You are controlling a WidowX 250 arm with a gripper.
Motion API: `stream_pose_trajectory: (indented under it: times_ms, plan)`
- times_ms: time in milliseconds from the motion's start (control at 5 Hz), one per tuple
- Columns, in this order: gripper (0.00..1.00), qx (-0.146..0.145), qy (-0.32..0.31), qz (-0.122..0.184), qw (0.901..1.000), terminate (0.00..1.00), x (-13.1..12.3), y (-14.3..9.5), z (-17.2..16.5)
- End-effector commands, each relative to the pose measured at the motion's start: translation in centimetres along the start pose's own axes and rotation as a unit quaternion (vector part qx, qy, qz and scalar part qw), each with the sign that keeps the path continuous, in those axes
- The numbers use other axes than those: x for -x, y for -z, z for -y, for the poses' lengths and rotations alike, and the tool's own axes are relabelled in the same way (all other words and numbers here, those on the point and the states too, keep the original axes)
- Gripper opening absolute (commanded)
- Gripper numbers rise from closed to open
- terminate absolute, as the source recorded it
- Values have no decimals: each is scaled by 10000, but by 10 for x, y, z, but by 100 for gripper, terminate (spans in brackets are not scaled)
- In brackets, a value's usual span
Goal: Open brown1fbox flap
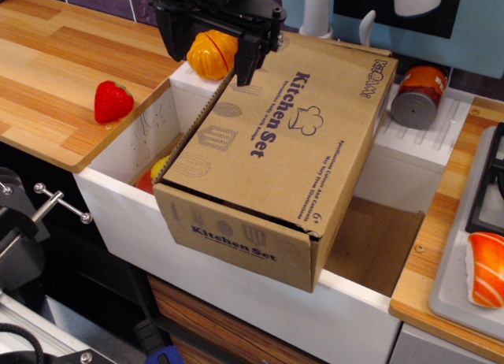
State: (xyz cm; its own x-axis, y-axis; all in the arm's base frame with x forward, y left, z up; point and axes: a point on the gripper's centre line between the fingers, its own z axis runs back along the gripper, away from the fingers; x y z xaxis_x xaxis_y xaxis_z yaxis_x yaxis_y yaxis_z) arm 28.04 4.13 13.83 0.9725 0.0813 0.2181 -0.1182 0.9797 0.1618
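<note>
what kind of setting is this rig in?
Looks like a toy kitchen mock-up. A white sink basin is set into a wooden countertop, and plastic play food lies around: a strawberry on the counter and a salmon sushi piece on a tray at right.

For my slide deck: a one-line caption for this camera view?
Black claw at the far edge of a closed "Kitchen Set" cardboard box resting in a white sink.

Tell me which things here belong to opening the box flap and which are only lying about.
Belonging to the job:
- large brown cardboard "Kitchen Set" box
- its broad printed lid flap
- black gripper

Lying about:
- red toy strawberry
- yellow-orange ribbed toy
- orange-labelled can
- salmon sushi piece
</note>
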Motion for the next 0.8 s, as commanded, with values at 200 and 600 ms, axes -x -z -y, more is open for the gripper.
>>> stream_pose_trajectory:
  times_ms: [200, 600]
  plan:
    - [100, 537, 1, -215, 9983, 0, -2, 6, 4]
    - [100, 1026, 44, -17, 9947, 0, 6, 25, 3]
